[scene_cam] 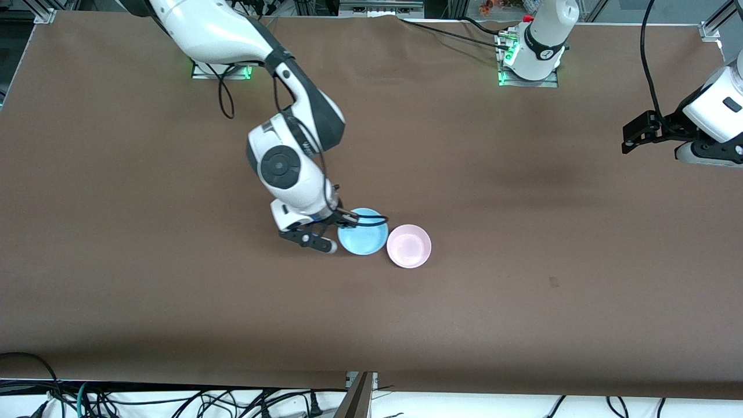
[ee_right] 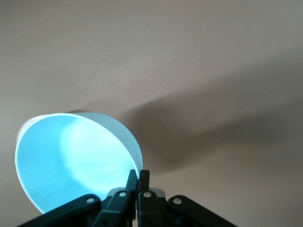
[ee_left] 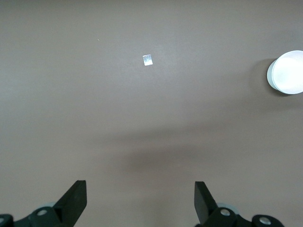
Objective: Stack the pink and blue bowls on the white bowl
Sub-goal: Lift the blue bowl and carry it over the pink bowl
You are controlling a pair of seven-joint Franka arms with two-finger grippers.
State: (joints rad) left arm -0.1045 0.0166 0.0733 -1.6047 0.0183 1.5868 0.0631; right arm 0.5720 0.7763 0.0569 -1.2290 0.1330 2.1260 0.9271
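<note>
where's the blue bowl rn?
Front view: the blue bowl is in the air above mid-table, beside the pink bowl on the side toward the right arm's end. The right gripper is shut on its rim.

Two small round bowls are counted: one sky-blue bowl (scene_cam: 364, 239) held above the brown table and one pale pink bowl (scene_cam: 409, 246) on it. Two white robot arms are counted, each with one two-finger gripper, the right gripper (ee_right: 138, 177) and the left gripper (ee_left: 140, 196). One small pale square mark (ee_left: 147, 60) is counted on the tabletop. Two green-lit arm bases are counted along one table edge.
</note>
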